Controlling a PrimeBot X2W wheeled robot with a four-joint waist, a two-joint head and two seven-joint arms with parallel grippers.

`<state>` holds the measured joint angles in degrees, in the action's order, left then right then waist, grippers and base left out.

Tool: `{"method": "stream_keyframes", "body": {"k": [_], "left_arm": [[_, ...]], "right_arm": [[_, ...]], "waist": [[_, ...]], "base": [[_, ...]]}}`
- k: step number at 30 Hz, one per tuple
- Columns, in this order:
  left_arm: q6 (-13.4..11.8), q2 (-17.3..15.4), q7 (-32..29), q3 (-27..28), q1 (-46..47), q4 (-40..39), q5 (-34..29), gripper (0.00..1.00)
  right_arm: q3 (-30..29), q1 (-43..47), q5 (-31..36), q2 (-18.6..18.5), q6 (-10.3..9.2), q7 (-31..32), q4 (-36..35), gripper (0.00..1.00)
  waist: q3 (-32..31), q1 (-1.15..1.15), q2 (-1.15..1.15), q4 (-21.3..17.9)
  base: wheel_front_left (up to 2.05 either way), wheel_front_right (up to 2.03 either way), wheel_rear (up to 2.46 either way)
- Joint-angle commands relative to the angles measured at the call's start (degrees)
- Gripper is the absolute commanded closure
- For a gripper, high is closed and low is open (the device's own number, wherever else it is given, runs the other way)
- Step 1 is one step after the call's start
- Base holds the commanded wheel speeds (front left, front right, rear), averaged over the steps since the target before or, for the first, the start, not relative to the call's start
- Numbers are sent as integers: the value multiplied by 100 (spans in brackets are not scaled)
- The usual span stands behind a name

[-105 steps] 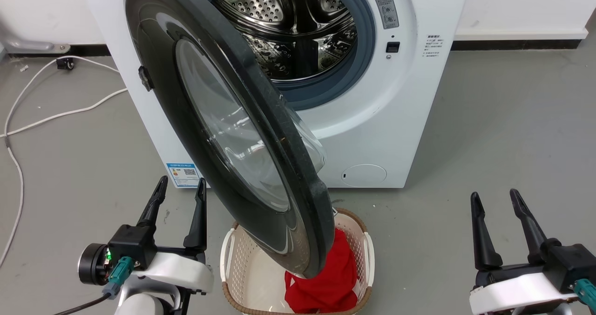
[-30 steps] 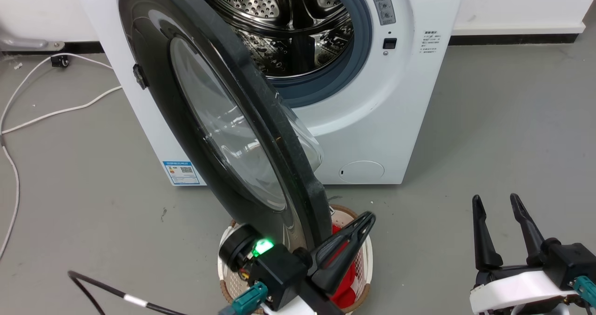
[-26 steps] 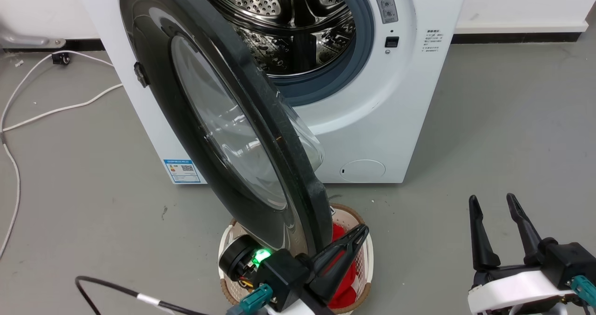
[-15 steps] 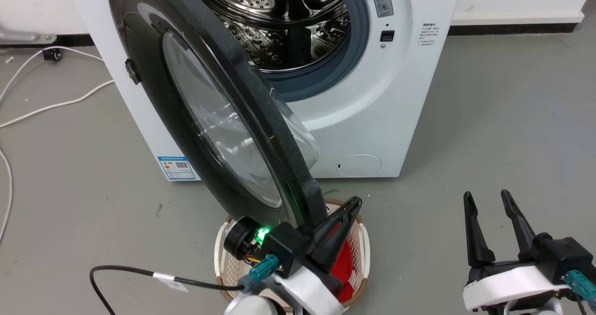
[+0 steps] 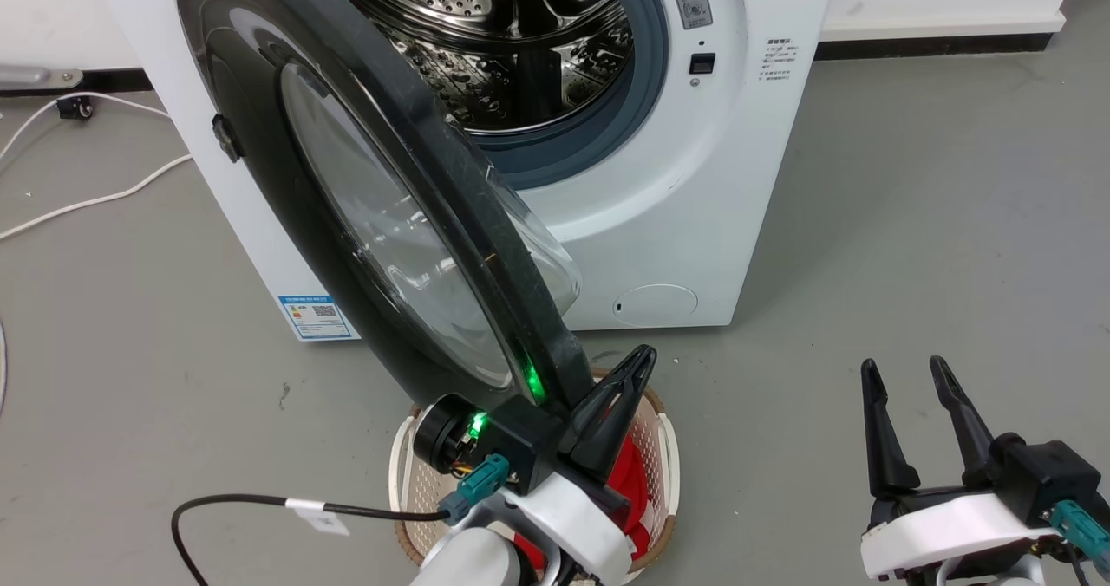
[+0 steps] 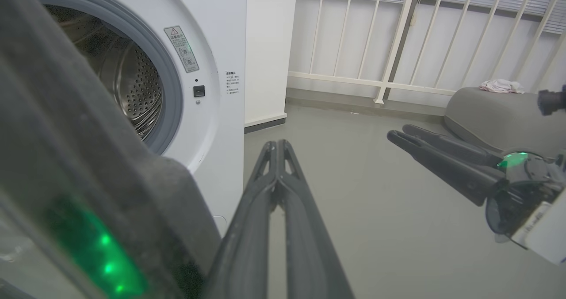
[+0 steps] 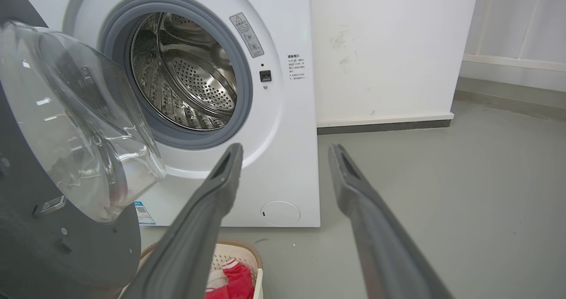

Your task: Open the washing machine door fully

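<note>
The white washing machine stands with its steel drum exposed. The washing machine door, a glossy black disc with a clear glass bowl, is swung out roughly halfway, its free edge pointing at me. My left gripper is shut with nothing in it. Its fingers lie along the inner side of the door's lower free rim, close against it. In the left wrist view the fingertips are pressed together beside the door rim. My right gripper is open, low at the right, well away from the door.
A cream laundry basket holding red cloth sits on the floor under the door's lower edge, beneath my left arm. White cables trail on the grey floor at the left. A railing and a grey hump lie off to the right.
My left arm came from the lower left to the door's lower rim, shut its gripper, and in the last second slid up closer against the rim. The camera view has shifted. The right gripper stayed put.
</note>
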<state>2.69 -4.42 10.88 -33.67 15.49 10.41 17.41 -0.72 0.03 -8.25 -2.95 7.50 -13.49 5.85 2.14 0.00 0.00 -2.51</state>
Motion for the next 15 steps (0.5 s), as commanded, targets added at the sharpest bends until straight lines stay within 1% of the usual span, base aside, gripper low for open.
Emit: {"method": "stream_keyframes", "body": {"k": [1,8,15], "left_arm": [[-132,-131,44,166,-40,21,8,100],[-364,-357,70,319,-332,-269,12,100],[-676,-600,-51,504,-748,-705,64,100]], "right_arm": [[7,-11,-36,14,-2,18,13,0],[-8,33,-88,15,-3,24,8,0],[-16,107,-131,15,-3,49,30,0]], "waist": [[-6,0,0,10],[-34,0,0,93],[-116,0,0,261]], "base": [[0,0,0],[0,0,0],[0,0,0]]}}
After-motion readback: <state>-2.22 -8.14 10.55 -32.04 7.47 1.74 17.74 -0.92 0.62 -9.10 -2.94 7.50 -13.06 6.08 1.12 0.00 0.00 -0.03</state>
